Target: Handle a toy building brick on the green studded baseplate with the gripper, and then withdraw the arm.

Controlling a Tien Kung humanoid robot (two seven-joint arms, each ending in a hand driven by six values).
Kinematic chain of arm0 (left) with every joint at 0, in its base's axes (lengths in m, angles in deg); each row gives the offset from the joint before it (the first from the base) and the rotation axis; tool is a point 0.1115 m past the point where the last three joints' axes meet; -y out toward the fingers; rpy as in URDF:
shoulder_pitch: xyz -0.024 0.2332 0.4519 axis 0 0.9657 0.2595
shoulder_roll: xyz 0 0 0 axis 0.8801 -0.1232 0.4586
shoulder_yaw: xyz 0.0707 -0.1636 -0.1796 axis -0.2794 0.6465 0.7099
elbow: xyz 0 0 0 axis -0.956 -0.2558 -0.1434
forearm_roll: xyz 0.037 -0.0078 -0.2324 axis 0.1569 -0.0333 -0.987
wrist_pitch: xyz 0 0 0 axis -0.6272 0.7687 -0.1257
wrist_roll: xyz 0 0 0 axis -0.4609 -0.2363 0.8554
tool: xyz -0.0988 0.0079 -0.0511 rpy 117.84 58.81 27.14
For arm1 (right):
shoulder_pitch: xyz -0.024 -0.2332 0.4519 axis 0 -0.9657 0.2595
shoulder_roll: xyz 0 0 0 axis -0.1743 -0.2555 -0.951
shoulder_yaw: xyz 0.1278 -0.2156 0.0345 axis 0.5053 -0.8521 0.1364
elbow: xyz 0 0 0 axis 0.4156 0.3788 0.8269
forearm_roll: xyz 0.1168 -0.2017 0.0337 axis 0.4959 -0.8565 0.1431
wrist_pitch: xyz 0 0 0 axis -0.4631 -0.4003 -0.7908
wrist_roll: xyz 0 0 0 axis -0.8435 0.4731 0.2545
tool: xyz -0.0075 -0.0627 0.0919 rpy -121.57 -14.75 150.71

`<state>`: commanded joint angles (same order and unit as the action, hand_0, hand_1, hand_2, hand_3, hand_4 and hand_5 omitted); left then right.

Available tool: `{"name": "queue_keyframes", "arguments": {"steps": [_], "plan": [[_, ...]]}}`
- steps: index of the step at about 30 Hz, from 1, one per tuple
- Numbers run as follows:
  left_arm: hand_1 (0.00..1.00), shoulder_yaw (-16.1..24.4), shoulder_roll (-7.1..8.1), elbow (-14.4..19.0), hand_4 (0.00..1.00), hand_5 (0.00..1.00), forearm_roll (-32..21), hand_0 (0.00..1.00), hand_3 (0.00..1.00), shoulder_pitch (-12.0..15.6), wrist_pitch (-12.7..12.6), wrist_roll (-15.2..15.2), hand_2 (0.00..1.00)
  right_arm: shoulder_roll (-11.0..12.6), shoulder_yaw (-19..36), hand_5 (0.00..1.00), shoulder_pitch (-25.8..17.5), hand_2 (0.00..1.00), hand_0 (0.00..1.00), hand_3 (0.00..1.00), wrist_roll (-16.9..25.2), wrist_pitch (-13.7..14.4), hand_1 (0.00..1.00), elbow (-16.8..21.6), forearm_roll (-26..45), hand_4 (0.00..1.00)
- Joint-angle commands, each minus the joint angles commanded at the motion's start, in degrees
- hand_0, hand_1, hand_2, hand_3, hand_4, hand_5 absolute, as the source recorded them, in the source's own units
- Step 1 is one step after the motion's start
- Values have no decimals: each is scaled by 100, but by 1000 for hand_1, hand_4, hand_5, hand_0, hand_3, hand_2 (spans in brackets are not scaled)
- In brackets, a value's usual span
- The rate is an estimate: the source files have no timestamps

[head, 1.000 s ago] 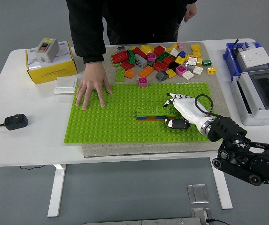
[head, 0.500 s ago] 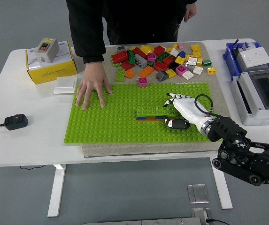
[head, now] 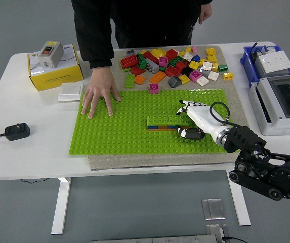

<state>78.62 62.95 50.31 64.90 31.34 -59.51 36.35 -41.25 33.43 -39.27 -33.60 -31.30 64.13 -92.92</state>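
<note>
A green studded baseplate (head: 124, 126) lies on a grey mat. A row of green bricks (head: 166, 120) sits on it right of the middle, on top of a layer of blue, orange and yellow bricks. My right hand (head: 188, 121), white with black fingertips, rests at the right end of that row. Its fingers (head: 188, 106) curl around the end of the green bricks and the thumb (head: 189, 133) lies on the baseplate just in front. A person's hand (head: 100, 96) presses flat on the baseplate's far left corner. My left hand is out of view.
A heap of loose coloured bricks (head: 172, 66) lies beyond the baseplate. A yellow box with a switch (head: 53, 63) and a white plate (head: 70, 92) stand at the left, a black plug (head: 16, 131) nearer. A grey enclosure (head: 279, 101) and a blue bin (head: 268, 61) stand at the right.
</note>
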Motion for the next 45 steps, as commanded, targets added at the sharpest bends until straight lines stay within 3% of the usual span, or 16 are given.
{"name": "queue_keyframes", "arguments": {"steps": [45], "plan": [[638, 40, -7, 0, 156, 770, 0, 646, 577, -7, -1, 1, 477, 24, 94, 434, 5, 998, 945, 740, 0, -64, 985, 16, 31, 585]]}}
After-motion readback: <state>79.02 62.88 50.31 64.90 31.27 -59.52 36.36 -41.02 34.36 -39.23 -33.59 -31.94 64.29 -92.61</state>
